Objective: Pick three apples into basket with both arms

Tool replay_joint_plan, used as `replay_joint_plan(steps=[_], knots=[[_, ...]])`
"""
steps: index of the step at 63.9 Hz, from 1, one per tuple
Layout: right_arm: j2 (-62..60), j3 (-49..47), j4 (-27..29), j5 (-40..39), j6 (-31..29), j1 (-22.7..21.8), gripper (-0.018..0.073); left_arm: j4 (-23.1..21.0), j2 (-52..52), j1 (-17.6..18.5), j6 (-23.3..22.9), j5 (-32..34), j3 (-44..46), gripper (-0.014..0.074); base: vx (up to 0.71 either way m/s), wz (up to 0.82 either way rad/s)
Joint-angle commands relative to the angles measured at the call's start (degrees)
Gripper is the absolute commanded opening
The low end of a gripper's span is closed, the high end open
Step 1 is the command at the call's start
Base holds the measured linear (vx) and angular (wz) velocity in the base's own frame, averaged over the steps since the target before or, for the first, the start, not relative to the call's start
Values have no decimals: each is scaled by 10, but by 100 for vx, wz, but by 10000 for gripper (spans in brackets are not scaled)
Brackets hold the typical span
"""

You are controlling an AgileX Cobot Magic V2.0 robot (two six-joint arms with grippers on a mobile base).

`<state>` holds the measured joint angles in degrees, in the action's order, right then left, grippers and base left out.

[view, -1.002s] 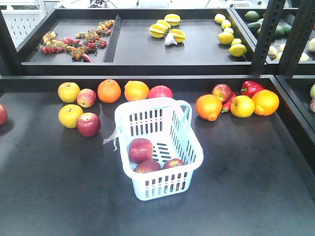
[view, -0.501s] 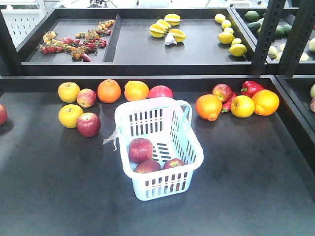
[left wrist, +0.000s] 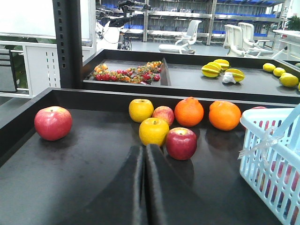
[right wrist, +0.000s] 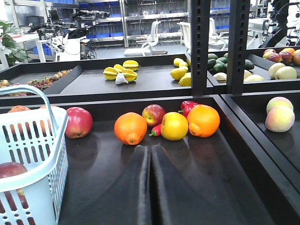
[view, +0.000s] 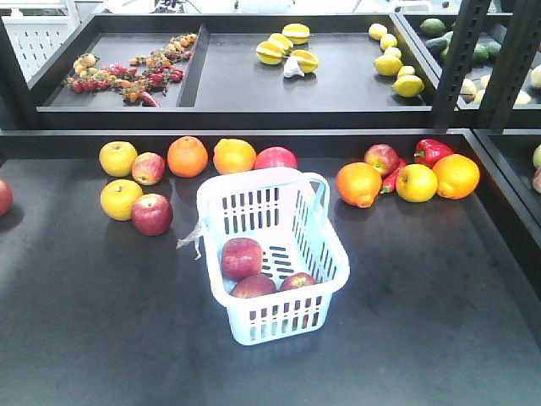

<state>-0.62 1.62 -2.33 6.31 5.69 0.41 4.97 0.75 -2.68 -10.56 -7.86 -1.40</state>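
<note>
Three dark red apples (view: 242, 257) lying inside pale blue basket (view: 321, 254) at centre of black bench (view: 423, 321). Left gripper (left wrist: 143, 187) and right gripper (right wrist: 150, 187): fingers pressed together, holding nothing, low over bench, clear of basket. Loose red apple (view: 152, 214) beside yellow apple (view: 121, 199), left of basket.

Lab with mock produce shelves (view: 287, 85)
</note>
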Motion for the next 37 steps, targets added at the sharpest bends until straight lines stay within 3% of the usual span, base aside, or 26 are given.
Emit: replay_joint_plan(steps=[1, 37], knots=[[-6, 8, -4, -45, -6, -4, -4, 0, 8, -2, -1, 41, -12, -6, 0, 0], [-6, 8, -5, -46, -6, -4, -4, 0, 8, -2, -1, 41, -12, -6, 0, 0]])
